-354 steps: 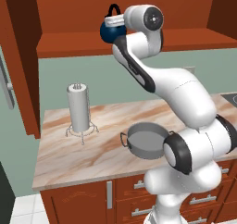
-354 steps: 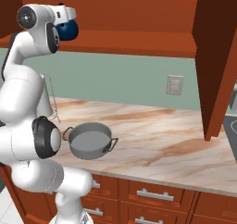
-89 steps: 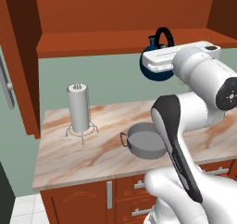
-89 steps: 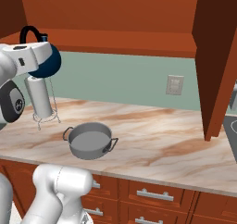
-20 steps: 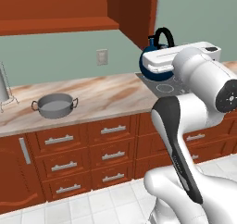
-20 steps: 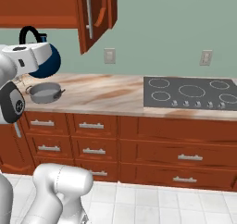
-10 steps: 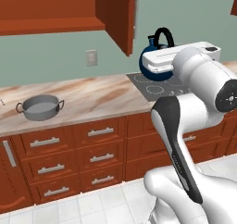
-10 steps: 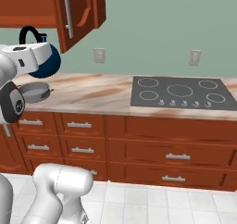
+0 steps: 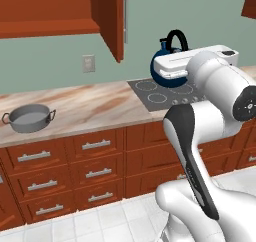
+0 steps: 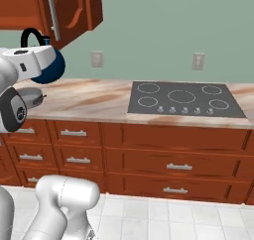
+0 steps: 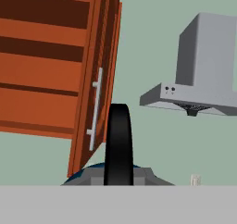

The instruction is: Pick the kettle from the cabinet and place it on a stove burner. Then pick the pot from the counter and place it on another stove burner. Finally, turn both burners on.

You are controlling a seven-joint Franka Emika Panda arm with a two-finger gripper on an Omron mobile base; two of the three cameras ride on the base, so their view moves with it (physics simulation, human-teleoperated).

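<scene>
The small dark-blue kettle point(image 9: 162, 78) hangs in the air in front of the counter point(image 9: 85, 105), and my gripper point(image 9: 170, 66) is shut on its black arched handle point(image 11: 119, 144). From the other side the kettle point(image 10: 52, 68) shows at the far left, left of the dark cooktop point(image 10: 184, 99). White burner circles point(image 10: 181, 96) and a row of small knobs point(image 10: 183, 110) mark the glass. The grey pot point(image 9: 30, 117) sits on the counter at the left, far from the hand. The wall cabinet point(image 9: 47, 8) stands open, its door point(image 9: 113, 21) swung out.
A grey range hood point(image 11: 203, 82) hangs on the green wall above the cooktop. Wall outlets point(image 10: 96, 59) sit over the counter. Drawer units with silver bar handles point(image 10: 176, 167) run below it, above a white tiled floor point(image 10: 163, 216).
The whole scene has slid left in both base views as the base drove right along the counter. The cooktop is closer to centre now. The kettle stays held in the gripper.
</scene>
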